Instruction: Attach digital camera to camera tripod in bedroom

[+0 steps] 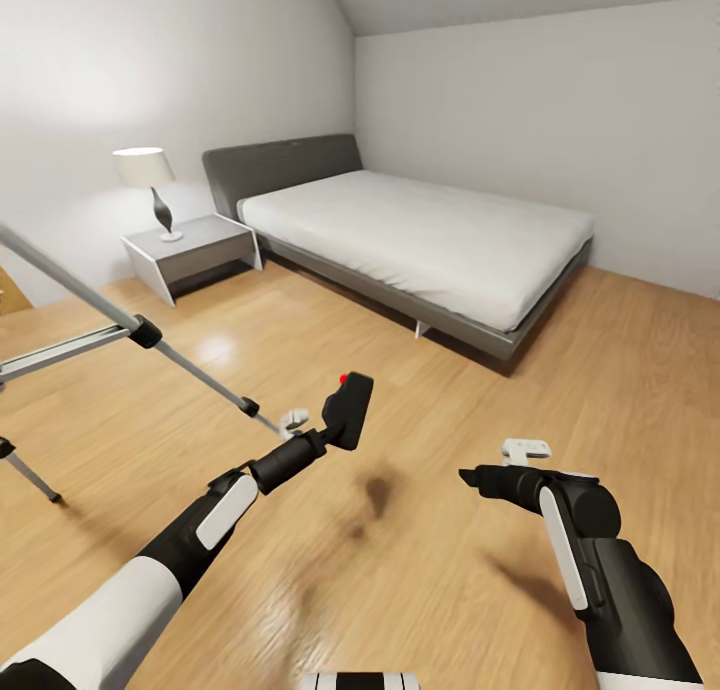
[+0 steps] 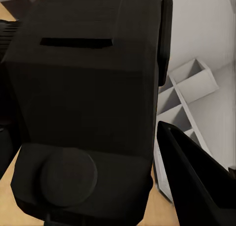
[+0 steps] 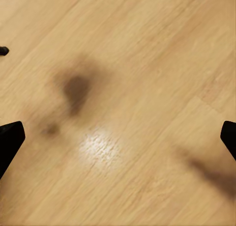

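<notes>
The digital camera (image 1: 350,406), small, black and with a red button on top, is held above the wood floor with my left gripper (image 1: 333,428) shut on it. In the left wrist view the camera (image 2: 83,98) looms close and dark, with one black finger (image 2: 196,186) beside it. The camera tripod (image 1: 146,332) stands at the left, and one silver leg slants down to a foot just left of the camera. My right gripper (image 1: 480,478) hovers open over bare floor. In the right wrist view its (image 3: 118,140) fingertips sit far apart with nothing between them.
This is the bedroom: a low grey bed (image 1: 430,235) with a white mattress lies ahead at the back. A nightstand (image 1: 190,248) with a lamp (image 1: 148,182) stands to its left. A white shelf unit (image 2: 189,96) shows behind the camera. Open wood floor lies ahead and to the right.
</notes>
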Tool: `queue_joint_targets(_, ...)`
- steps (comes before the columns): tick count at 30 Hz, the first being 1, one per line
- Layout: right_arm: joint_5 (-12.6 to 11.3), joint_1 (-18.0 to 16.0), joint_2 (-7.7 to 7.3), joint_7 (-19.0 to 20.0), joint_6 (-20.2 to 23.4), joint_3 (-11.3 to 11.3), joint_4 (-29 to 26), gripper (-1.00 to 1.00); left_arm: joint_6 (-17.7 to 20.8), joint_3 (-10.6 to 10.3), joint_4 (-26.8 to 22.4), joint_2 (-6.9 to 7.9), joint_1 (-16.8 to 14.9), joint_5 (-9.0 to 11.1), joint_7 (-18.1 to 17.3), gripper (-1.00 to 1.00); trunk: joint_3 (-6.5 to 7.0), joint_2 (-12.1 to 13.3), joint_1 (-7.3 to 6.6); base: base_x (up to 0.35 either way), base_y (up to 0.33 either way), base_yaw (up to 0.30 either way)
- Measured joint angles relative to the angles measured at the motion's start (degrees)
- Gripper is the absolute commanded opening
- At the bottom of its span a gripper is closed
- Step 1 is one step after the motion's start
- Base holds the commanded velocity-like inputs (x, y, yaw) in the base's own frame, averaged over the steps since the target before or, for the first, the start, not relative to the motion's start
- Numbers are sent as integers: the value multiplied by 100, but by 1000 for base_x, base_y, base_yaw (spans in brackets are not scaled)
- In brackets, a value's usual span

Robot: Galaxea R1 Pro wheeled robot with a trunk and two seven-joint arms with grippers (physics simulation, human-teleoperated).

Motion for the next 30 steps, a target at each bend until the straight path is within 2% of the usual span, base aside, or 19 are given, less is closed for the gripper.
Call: queue_joint_targets(30,41,0,5,-4,0,-49,-5,100,-26,0,12,-10,0,30,-18,-100,665,40,-77,0,0,0)
